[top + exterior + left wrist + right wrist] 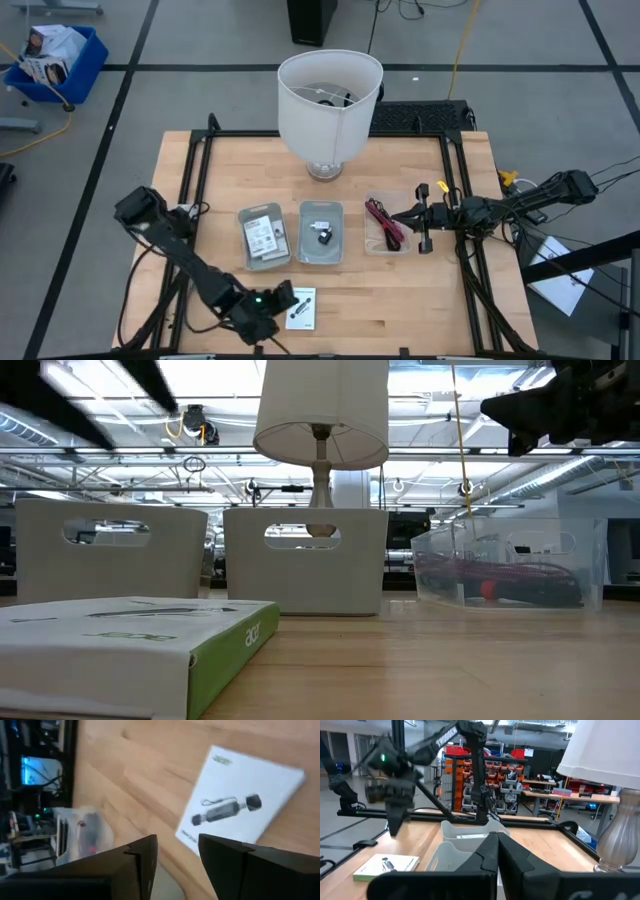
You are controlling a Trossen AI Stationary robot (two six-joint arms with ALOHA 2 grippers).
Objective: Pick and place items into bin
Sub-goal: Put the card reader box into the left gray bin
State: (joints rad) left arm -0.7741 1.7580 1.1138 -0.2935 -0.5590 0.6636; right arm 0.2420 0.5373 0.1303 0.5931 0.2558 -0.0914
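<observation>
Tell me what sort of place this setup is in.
Probably an industrial lab or workshop. The wooden table stands on a grey floor marked with dark lines, a blue bin lies off to one side, and racks of orange and red parts bins stand under a ceiling of bare trusses and strip lights.

The high view looks straight down on the whole tabletop (400, 300) from well above. The low view sits at tabletop height, close behind a white packet (130, 635), facing the lampshade (320, 410). The left wrist view hangs near over that same packet. The right wrist view looks level across the tabletop, sharing packet and lampshade.
</observation>
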